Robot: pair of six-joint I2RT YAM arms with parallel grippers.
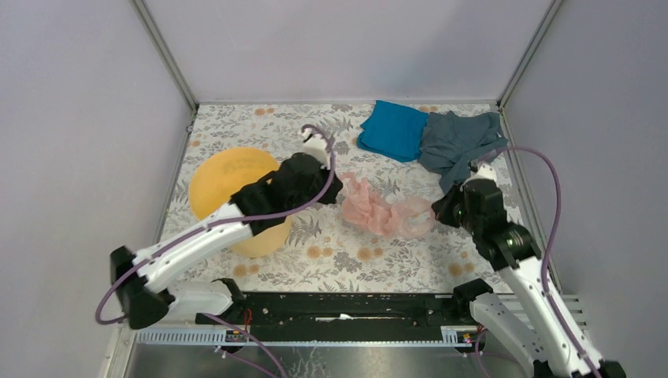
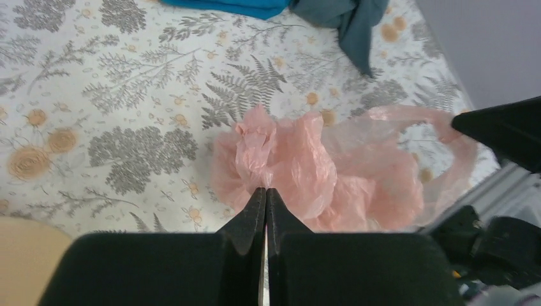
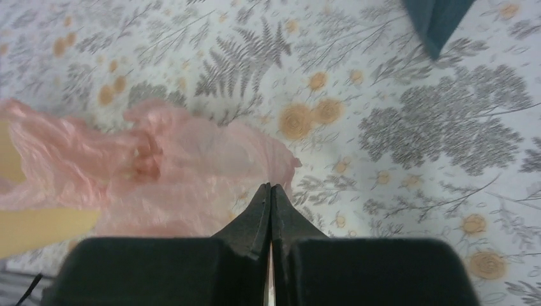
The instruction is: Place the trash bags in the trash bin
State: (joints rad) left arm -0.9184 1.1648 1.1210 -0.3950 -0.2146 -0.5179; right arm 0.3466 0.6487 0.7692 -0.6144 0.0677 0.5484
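Observation:
The pale-pink trash bag (image 1: 378,211) hangs crumpled and stretched between my two grippers above mid-table. My left gripper (image 1: 340,191) is shut, and wrinkled film gathers into its tips (image 2: 265,190) at the bag's left end (image 2: 357,178). My right gripper (image 1: 438,211) is shut at the bag's right edge, where a handle loop reaches it; its tips (image 3: 270,186) sit on the film (image 3: 127,166). The yellow-orange trash bin (image 1: 228,181) stands to the left of the bag, partly hidden by my left arm. A sliver of the bin shows in the left wrist view (image 2: 25,255).
A blue cloth (image 1: 394,127) and a grey-blue cloth (image 1: 457,140) lie at the back right, behind the bag. Grey walls close in the flowered table (image 1: 346,260) on the left, the back and the right. The black rail (image 1: 354,307) runs along the near edge.

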